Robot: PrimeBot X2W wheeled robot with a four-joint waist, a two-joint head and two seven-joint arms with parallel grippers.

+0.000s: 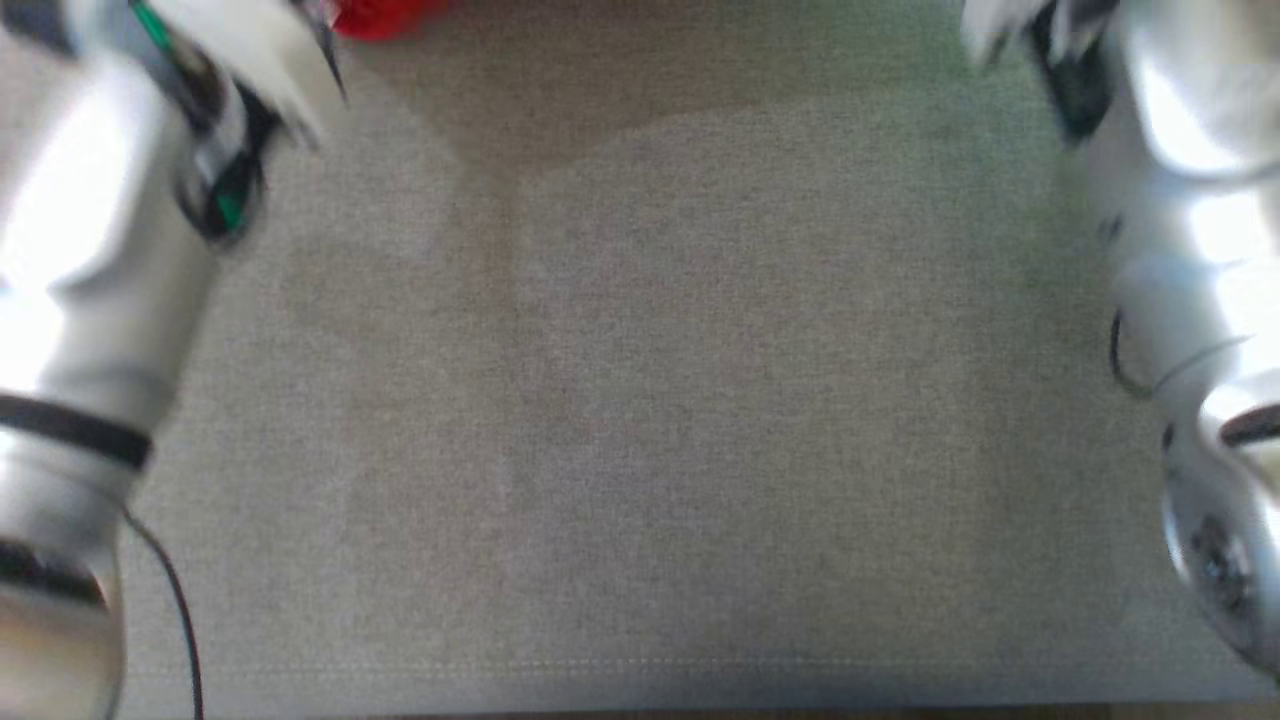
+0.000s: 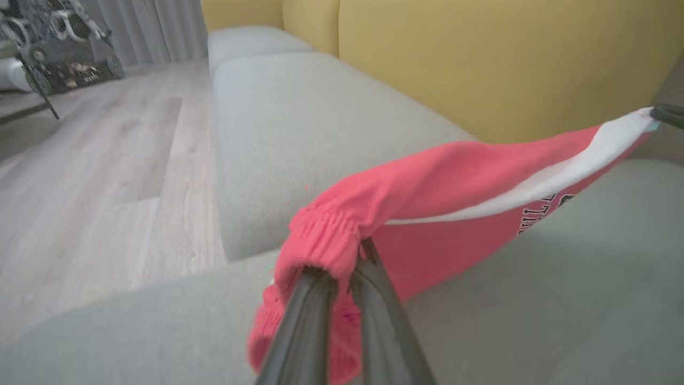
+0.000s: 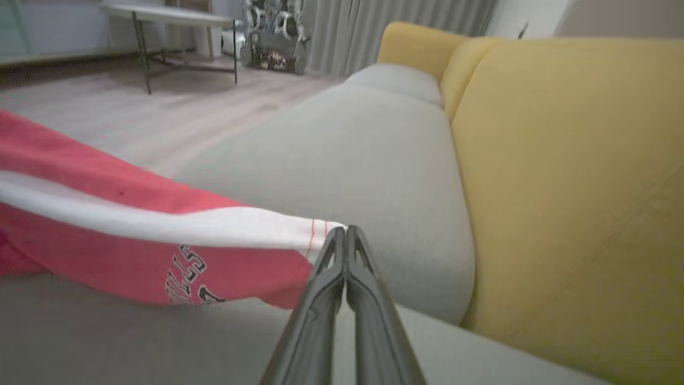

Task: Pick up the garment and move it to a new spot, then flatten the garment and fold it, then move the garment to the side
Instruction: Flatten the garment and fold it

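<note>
**Garment strung between both claws over the sofa seat**

On the left, the left claw [image 2: 343,262] is clamped narrow on the gathered elastic hem of the red garment [image 2: 454,176]. The garment stretches across the grey sofa seat [image 2: 299,123] to the right claw [image 3: 346,231], which is pinched tight on the tip of the white stripe. That right-hand hold looks thin. If the arms spread further, the corner could slip free and the cloth would drop in a heap. Slack in the middle could also bunch on landing. The left forearm [image 1: 90,250] and right forearm [image 1: 1200,250] both reach forward along the edges of the head view.
</note>
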